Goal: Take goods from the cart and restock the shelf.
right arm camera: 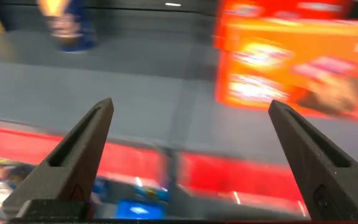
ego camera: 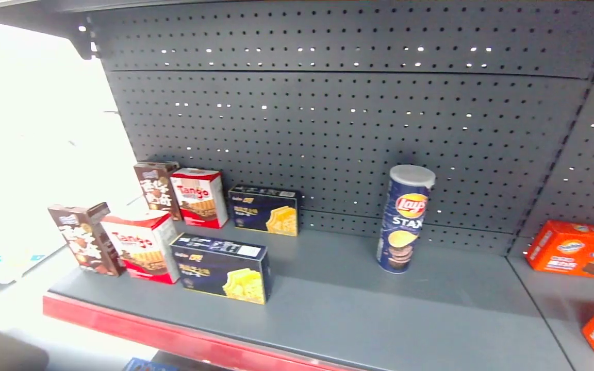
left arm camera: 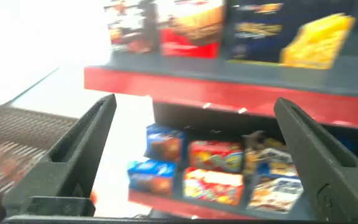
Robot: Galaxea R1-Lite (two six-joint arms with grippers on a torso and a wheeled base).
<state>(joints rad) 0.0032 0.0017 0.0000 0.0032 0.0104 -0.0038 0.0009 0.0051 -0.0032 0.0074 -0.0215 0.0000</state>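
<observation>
The chip can point(ego camera: 405, 219) is standing on the shelf point(ego camera: 359, 309), boxes point(ego camera: 219, 265) sitting in two rows to its left, cartons point(ego camera: 575, 250) to its right.

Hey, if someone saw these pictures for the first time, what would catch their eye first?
The tall blue chip can, standing upright and alone midway along the grey shelf against the dark pegboard. Next, the two rows of snack boxes clustered at the shelf's left end, and the bright orange boxes on the neighbouring shelf section to the right.
</observation>
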